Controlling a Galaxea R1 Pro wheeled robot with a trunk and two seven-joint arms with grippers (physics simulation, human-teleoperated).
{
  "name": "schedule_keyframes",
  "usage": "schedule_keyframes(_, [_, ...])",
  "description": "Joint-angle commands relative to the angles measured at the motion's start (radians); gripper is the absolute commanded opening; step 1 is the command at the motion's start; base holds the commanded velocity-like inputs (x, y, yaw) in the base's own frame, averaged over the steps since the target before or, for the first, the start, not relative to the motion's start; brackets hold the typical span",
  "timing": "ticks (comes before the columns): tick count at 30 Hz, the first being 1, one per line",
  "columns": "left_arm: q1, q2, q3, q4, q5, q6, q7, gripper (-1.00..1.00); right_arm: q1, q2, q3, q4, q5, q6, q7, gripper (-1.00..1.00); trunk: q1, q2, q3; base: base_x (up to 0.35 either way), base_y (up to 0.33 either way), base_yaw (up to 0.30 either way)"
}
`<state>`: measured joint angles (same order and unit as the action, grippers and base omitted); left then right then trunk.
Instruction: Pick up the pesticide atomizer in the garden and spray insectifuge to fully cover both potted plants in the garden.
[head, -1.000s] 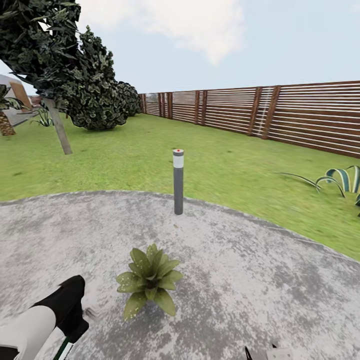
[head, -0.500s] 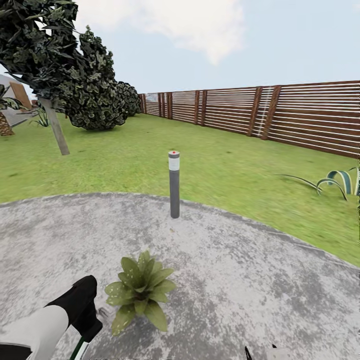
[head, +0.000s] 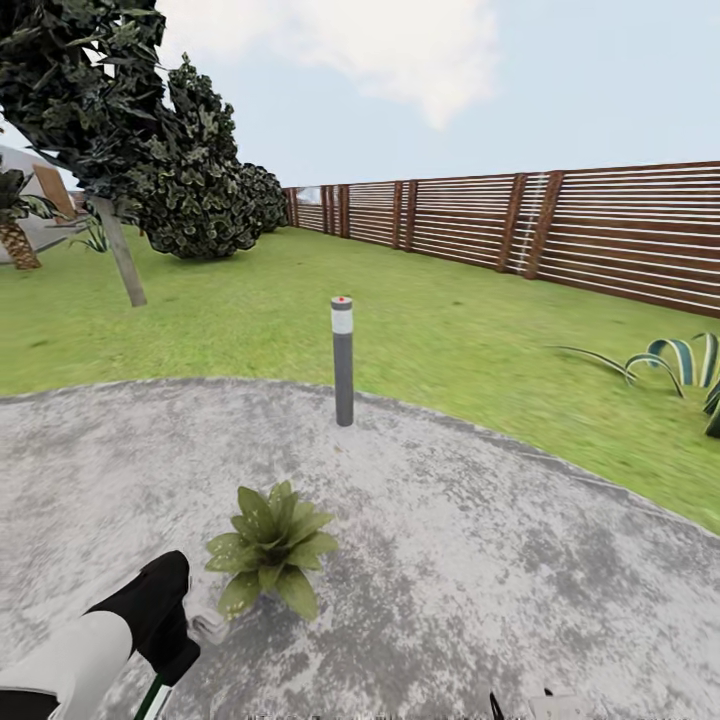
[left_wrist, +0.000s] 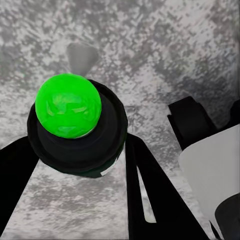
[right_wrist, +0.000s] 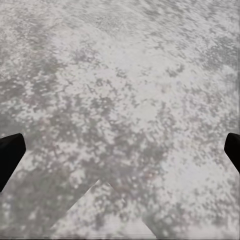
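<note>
In the left wrist view the pesticide atomizer (left_wrist: 70, 107) shows from above: a bright green cap on a dark collar, with a grey nozzle in front. My left gripper (left_wrist: 80, 160) is shut on it, a black finger on each side. In the head view that gripper (head: 165, 640) hangs low at the left, the bottle (head: 153, 697) below it, the nozzle close to one potted plant (head: 270, 545) on the grey patio (head: 480, 560). My right gripper (right_wrist: 120, 150) is open over bare paving, its tips far apart. A second potted plant is out of view.
A grey bollard lamp post (head: 342, 360) stands at the patio's far edge behind the plant. Lawn (head: 420, 320) runs to a brown slatted fence (head: 560, 230). Dark trees (head: 150, 150) stand at the left, and a striped agave (head: 680, 365) at the right.
My left arm with the atomizer has moved forward and right, closer to the potted plant. The whole view has shifted slightly, so plant and bollard sit a little further left.
</note>
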<state>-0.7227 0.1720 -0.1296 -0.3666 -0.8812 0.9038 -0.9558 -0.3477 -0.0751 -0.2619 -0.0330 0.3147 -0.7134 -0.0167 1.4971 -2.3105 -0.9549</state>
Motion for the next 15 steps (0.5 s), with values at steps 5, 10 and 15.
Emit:
schedule_keyframes(5, [0.0,0.002,0.012,-0.004,-0.009,0.034,-0.008,-1.0,0.0,0.0,-0.008,0.001,0.01,-0.003,-0.002,1.0,-0.001,0.0,-0.001,-0.125,-0.031,0.26])
schedule_keyframes(10, [-0.001,-0.009,0.014,-0.017,-0.01,0.089,-0.008,-1.0,0.0,0.0,-0.008,0.001,0.01,-0.003,-0.002,1.0,-0.001,0.0,-0.001,0.001,-0.002,0.278])
schedule_keyframes(15, [-0.001,-0.014,0.018,-0.032,-0.011,0.097,-0.007,-1.0,0.0,0.0,-0.008,0.001,0.01,-0.003,-0.002,1.0,-0.001,0.0,-0.001,0.033,0.0,0.197])
